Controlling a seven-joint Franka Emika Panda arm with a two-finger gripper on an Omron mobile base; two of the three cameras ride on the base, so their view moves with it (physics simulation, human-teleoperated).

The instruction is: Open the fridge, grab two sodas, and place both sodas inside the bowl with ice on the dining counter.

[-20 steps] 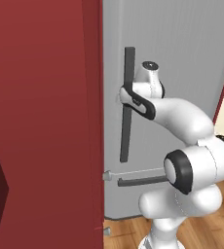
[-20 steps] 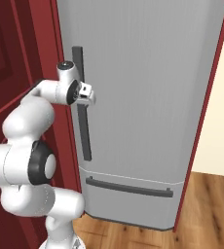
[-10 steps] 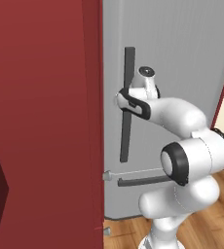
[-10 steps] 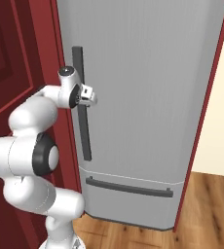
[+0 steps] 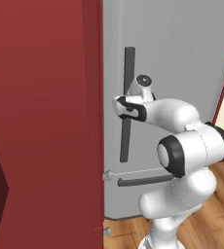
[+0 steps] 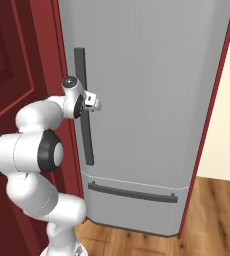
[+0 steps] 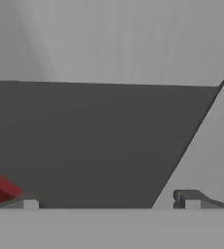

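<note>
The fridge (image 5: 182,58) (image 6: 147,75) stands shut, a tall light grey front with a long dark vertical handle (image 5: 129,63) (image 6: 80,65). My gripper (image 5: 121,108) (image 6: 94,103) is at the handle, about halfway up it. In the hand view the dark handle (image 7: 99,141) looms very close, and the gripper (image 7: 111,202) is open with its two tips wide apart on either side of it. The jaws are not pressing on the handle. The sodas, the bowl with ice and the dining counter are out of view.
A tall dark red cabinet panel (image 5: 41,121) (image 6: 17,60) stands hard against the fridge's left side. Below the door, the fridge's drawer has a horizontal dark handle (image 5: 143,180) (image 6: 132,192). A red side panel (image 6: 214,100) and wooden floor (image 6: 212,220) lie to the right.
The hand has slid a little down and in toward the fridge handle, and the arm's elbow has swung with it. The jaws stay wide and the fridge door has not moved.
</note>
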